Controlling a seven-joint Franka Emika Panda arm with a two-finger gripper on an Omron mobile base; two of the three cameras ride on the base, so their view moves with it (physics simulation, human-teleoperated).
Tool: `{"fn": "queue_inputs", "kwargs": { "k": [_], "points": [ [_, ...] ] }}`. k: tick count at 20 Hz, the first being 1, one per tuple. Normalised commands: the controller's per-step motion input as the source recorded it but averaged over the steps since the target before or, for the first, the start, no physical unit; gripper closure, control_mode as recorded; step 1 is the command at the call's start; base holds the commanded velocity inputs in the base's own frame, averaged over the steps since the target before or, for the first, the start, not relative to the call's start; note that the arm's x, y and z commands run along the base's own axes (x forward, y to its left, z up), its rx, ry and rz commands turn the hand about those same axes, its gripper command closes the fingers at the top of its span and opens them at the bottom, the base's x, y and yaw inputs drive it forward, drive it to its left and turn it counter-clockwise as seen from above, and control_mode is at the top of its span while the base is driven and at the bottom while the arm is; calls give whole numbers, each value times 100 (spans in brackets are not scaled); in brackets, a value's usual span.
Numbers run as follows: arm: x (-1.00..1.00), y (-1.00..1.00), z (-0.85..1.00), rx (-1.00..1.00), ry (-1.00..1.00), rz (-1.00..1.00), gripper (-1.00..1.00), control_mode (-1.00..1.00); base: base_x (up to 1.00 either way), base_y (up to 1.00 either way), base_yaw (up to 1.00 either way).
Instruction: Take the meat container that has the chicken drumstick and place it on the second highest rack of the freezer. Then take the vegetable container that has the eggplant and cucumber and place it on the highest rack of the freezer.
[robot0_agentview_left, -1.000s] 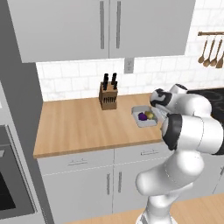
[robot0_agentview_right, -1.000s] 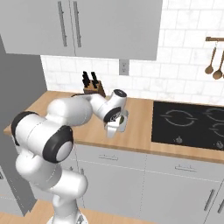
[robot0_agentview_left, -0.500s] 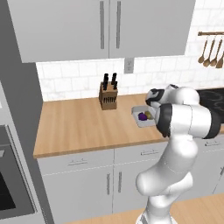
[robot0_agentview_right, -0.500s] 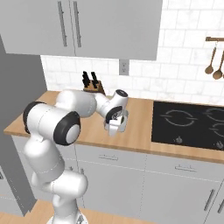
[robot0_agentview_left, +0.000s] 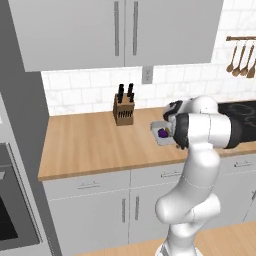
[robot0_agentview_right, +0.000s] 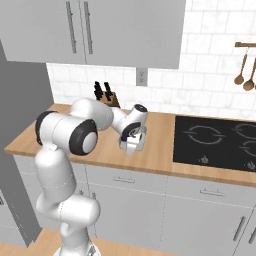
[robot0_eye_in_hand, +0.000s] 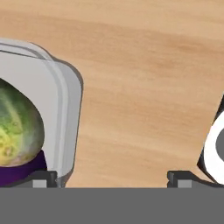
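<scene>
wooden counter (robot0_agentview_left: 90, 145) is carrying the vegetable container (robot0_eye_in_hand: 57, 105) beside the hob (robot0_agentview_right: 220, 140), eggplant (robot0_agentview_left: 162, 133) and cucumber (robot0_eye_in_hand: 17, 127) inside. gripper (robot0_eye_in_hand: 111, 177) is hovering wide apart, gripping nothing. tray is looking light, rigid, slick; pinching its rim is seeming safest.

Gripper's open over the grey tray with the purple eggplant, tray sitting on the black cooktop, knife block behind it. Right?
Not quite. The grey vegetable tray with the purple eggplant sits on the wooden counter, left of the black cooktop; the right base view shows this. The rest holds: the gripper is open over the tray, and the wooden knife block stands behind.
</scene>
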Motion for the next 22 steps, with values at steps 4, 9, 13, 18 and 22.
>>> {"fn": "queue_inputs", "kwargs": {
  "k": [4, 9, 13, 18, 22],
  "points": [
    [37, 0, -23, 0, 1, 0, -100, -100, 0, 0, 0],
    [40, 0, -21, 0, 1, 0, -100, -100, 0, 0, 0],
    [27, 0, -28, 0, 0, 0, -100, -100, 0, 0, 0],
    [1, 0, -45, 0, 0, 0, -100, -100, 0, 0, 0],
    [0, 0, -54, 0, 0, 0, -100, -100, 0, 0, 0]
  ]
}}
